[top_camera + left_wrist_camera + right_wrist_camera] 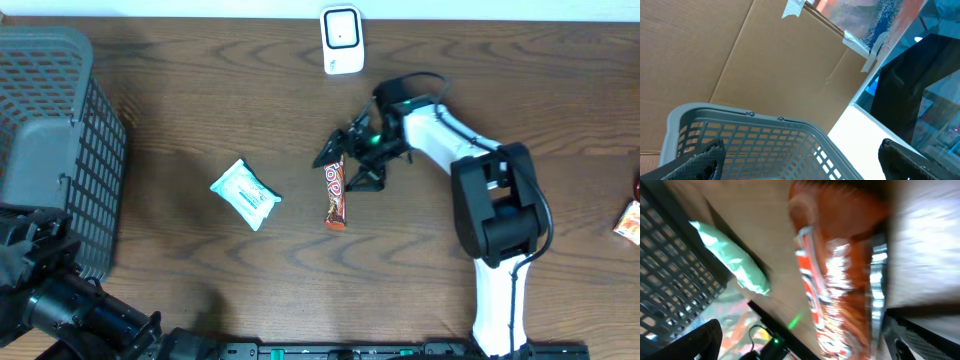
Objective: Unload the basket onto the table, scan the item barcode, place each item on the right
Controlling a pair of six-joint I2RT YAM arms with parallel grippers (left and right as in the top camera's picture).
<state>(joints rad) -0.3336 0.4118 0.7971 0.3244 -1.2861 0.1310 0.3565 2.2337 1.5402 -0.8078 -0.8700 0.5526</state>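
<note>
Found bar (840,280), orange wrapper, blurred and close in right wrist view; flat on desk (200,100) near centre, one end pointing toward scanner (342,40). Found right claw (350,165) apart, straddling bar's far end; cannot confirm contact. Noted packet (244,194) left of bar, well apart. Noted basket (60,150) at desk's left edge. Found left claw (802,162) apart, gripping nothing, facing basket rim.

Overhead faces down; left wrist tilts up; right wrist hugs table (755,225); all 3 share basket (100,170).
</note>
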